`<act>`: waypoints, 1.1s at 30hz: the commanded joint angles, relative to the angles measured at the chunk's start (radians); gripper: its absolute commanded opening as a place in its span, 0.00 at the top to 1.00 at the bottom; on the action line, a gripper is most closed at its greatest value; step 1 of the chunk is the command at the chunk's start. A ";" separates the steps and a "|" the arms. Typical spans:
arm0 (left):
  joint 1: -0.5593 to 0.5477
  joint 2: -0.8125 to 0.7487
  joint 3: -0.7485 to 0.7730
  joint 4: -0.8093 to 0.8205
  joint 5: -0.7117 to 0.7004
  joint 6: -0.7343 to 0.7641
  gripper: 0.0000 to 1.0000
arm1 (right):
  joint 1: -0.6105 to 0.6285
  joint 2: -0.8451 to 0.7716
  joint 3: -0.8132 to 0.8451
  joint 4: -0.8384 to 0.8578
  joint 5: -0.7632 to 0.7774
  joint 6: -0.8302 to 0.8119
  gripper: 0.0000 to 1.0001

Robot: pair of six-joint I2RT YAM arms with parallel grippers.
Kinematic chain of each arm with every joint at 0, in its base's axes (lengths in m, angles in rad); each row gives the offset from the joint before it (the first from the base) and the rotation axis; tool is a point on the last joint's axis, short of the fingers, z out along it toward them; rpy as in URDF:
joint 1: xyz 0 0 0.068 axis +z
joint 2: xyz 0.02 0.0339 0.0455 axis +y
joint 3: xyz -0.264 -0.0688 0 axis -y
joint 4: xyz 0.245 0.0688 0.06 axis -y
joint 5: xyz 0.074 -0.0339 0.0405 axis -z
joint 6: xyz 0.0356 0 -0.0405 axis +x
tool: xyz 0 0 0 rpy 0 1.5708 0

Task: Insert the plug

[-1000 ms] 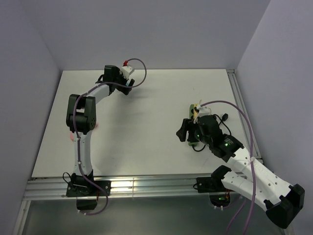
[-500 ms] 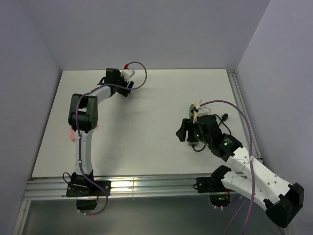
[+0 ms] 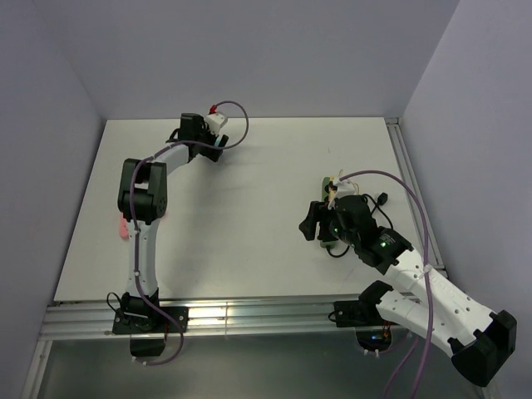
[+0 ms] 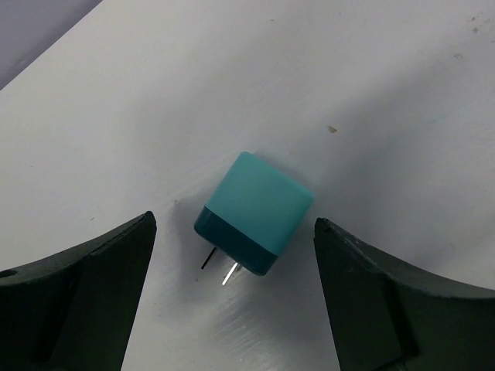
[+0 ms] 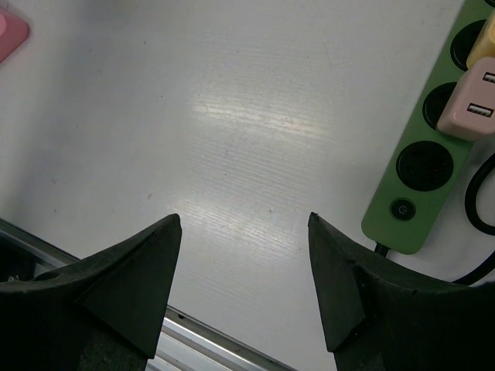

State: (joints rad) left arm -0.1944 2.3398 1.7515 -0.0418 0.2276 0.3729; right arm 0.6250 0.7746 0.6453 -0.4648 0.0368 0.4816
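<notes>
A teal plug point(image 4: 254, 212) with two metal prongs lies on the white table at the back left, prongs pointing toward the camera. My left gripper point(image 4: 233, 220) is open and straddles it, one finger on each side, not touching. In the top view the left gripper point(image 3: 216, 143) hides most of the plug. A green power strip point(image 5: 429, 162) lies at the right with a free round socket point(image 5: 424, 166). My right gripper point(image 5: 244, 219) is open and empty over bare table left of the strip; it also shows in the top view point(image 3: 312, 223).
A pink adapter point(image 5: 472, 104) and a yellowish one point(image 5: 487, 39) sit in the strip's sockets. A black cable point(image 5: 476, 205) leaves its near end. A small pink object point(image 3: 125, 226) lies beside the left arm. The metal rail point(image 3: 249, 316) runs along the near table edge.
The left arm has shifted slightly near the back of the table, its wrist moving a little right. The right arm has not moved.
</notes>
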 commanded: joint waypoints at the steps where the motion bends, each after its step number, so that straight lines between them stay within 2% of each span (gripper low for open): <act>1: -0.004 0.024 0.057 0.033 -0.016 -0.029 0.11 | 0.002 0.005 0.010 0.015 0.005 -0.003 0.27; 8: -0.008 0.055 0.089 0.017 0.006 -0.019 0.12 | 0.002 0.014 0.013 0.023 0.005 -0.008 0.27; 12: -0.008 0.058 0.092 -0.001 -0.001 -0.006 0.22 | 0.002 0.018 0.011 0.025 0.000 -0.006 0.27; 13: -0.008 0.058 0.095 -0.006 -0.002 -0.008 0.36 | 0.002 0.018 0.010 0.026 0.003 -0.006 0.27; 15: -0.008 0.056 0.092 -0.009 -0.013 -0.020 0.54 | 0.002 0.015 0.013 0.018 0.005 0.000 0.27; 16: -0.008 0.056 0.091 -0.013 -0.014 -0.025 0.67 | 0.002 0.011 0.014 0.015 0.002 0.002 0.27; 18: -0.008 0.053 0.091 -0.021 -0.025 -0.046 0.76 | 0.002 -0.003 0.014 0.008 0.002 0.015 0.27; 19: -0.007 0.052 0.091 -0.024 -0.033 -0.055 0.91 | 0.001 -0.009 0.016 0.003 0.008 0.023 0.27; 20: -0.008 0.044 0.094 -0.024 -0.039 -0.069 0.98 | 0.002 -0.015 0.020 0.000 0.009 0.040 0.27; 25: -0.011 -0.032 0.083 -0.026 -0.061 -0.182 1.00 | 0.002 -0.035 0.048 -0.043 0.037 0.107 0.27; 29: -0.011 -0.205 0.051 -0.020 -0.091 -0.311 1.00 | 0.002 -0.063 0.047 -0.022 0.011 0.187 0.27; 31: -0.011 -0.272 0.042 -0.039 -0.155 -0.467 1.00 | 0.002 -0.070 0.031 -0.002 -0.020 0.216 0.27; 33: -0.007 -0.374 0.031 -0.064 -0.133 -0.593 1.00 | 0.002 -0.072 0.028 0.018 -0.032 0.250 0.26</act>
State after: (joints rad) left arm -0.2008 2.2040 1.7649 -0.1356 0.1246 0.0193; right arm 0.6250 0.7197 0.6548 -0.4973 0.0277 0.6567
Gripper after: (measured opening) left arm 0.477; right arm 0.733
